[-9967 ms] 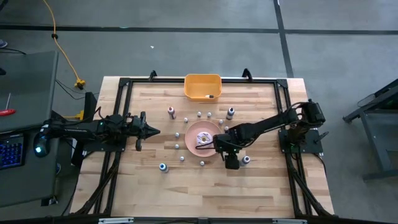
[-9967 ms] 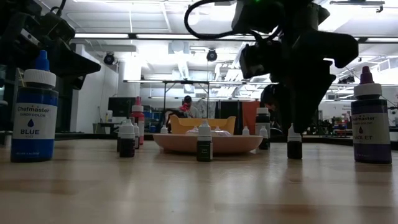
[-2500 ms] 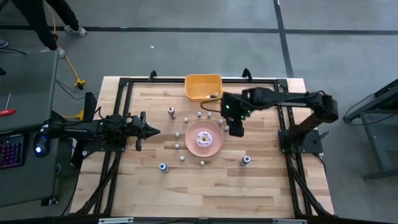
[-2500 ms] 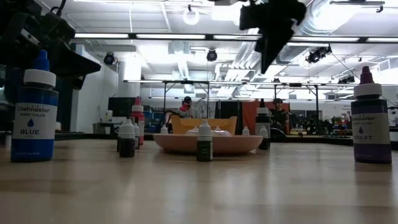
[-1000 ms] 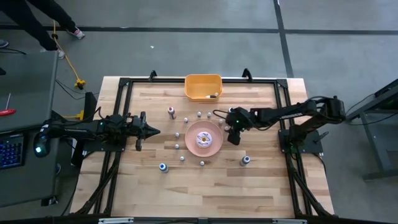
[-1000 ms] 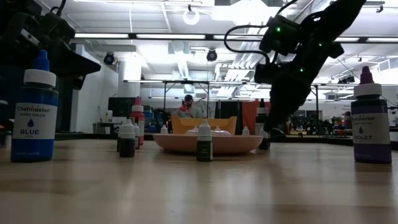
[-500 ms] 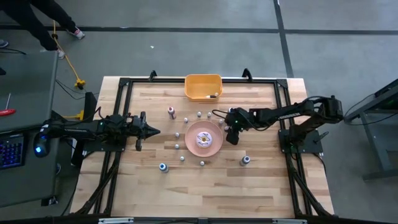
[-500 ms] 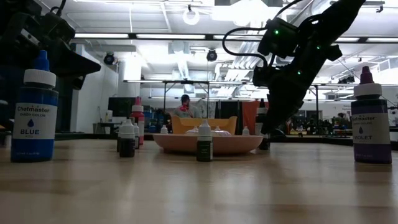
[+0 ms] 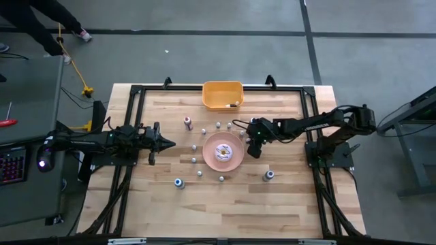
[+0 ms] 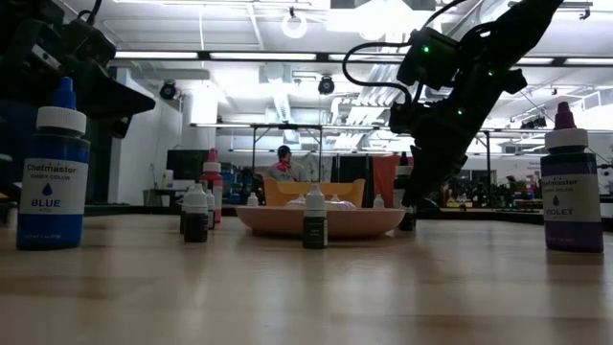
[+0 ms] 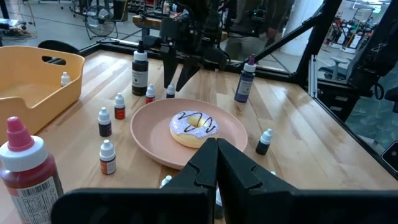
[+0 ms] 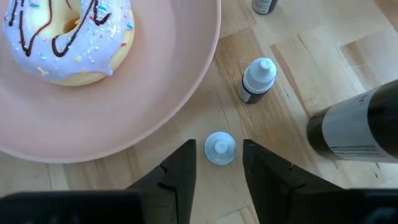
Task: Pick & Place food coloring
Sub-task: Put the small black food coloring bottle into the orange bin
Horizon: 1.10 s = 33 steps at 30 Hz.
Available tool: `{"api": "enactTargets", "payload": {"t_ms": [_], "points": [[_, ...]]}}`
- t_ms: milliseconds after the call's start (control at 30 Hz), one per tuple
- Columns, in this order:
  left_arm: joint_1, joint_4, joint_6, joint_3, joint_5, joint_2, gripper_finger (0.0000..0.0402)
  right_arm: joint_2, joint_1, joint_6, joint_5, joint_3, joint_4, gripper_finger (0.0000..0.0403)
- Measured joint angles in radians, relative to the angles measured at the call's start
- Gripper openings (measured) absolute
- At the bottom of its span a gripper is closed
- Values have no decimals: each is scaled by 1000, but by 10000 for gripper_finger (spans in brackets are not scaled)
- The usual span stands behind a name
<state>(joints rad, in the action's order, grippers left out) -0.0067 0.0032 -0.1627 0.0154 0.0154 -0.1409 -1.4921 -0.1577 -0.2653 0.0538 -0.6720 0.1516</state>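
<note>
Nearest the low camera, a blue food coloring bottle (image 10: 44, 169) stands at one edge of the wooden counter (image 9: 286, 204) and a violet bottle (image 10: 571, 182) at the other. Behind them, small whitish-capped bottles ring the pink plate (image 9: 236, 158), which carries an iced doughnut (image 12: 68, 37). Just beside the plate's rim, the right claw (image 12: 216, 163) points down with its fingers (image 12: 184, 163) parted on either side of one tiny bottle's cap (image 12: 219, 148), not touching it; a second tiny bottle (image 12: 255, 81) and a larger dark bottle (image 12: 357, 124) stand close by. The left claw (image 9: 168, 143) waits at the counter's left side, pinched closed. Farthest back sits the orange bin (image 9: 221, 94).
</note>
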Motion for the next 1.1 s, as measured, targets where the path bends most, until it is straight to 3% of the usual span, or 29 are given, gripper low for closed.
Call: {"api": "enactTargets", "payload": {"t_ms": [600,1100], "points": [[0,0,0,0,0,0,1,0,0,-26,18,0,-2,60],[0,0,0,0,0,0,1,0,0,-30,7,0,-9,48]]}}
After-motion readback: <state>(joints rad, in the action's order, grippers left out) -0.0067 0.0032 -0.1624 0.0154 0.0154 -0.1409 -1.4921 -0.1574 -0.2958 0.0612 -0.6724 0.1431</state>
